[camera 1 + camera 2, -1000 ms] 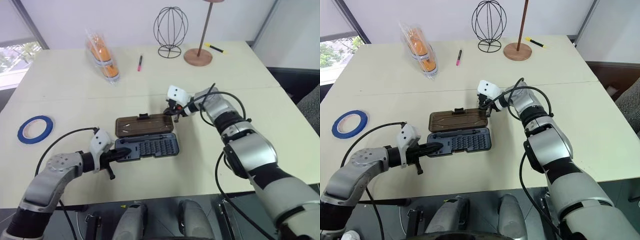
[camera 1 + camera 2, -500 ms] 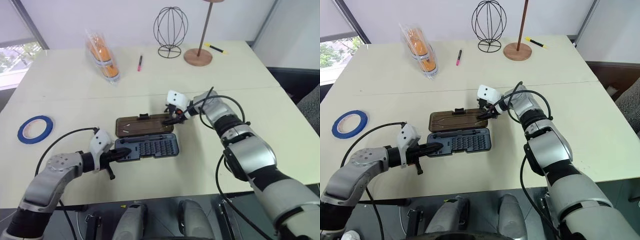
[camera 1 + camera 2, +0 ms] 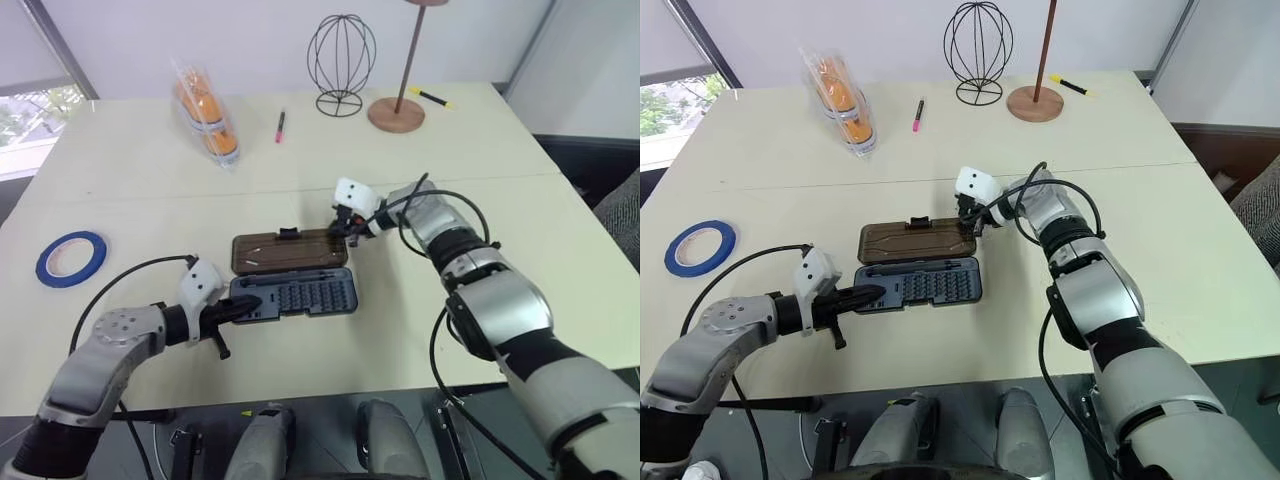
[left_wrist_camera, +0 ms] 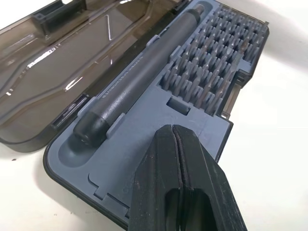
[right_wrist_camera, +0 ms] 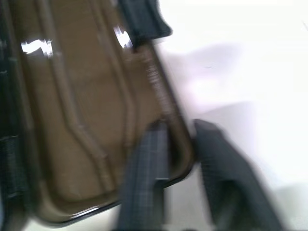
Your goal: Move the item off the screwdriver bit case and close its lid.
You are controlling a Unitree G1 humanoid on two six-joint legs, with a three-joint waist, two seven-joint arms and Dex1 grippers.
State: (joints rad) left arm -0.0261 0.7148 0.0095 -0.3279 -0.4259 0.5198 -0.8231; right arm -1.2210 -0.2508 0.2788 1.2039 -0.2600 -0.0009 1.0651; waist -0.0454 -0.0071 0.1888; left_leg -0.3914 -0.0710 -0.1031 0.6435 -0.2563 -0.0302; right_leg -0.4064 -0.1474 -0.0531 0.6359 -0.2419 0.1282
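- Left gripper [image 4: 179, 159] — jaws closed, tips resting on the screwdriver bit case [image 3: 295, 296], centre frame;
- Right gripper [image 5: 182, 159] — blurred; fingers straddle the corner rim of the lid [image 5: 82, 106], closing on it.

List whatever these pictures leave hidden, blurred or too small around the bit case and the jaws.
- Right wrist view: motion blur smears the lid rim between the right gripper jaws, so firm contact cannot be confirmed.
- Head views: the bits in the screwdriver bit case are too small to tell apart.
- Left wrist view: the left gripper hides the case's near corner.
- Head views: the brown stand is cut off by the top edge.
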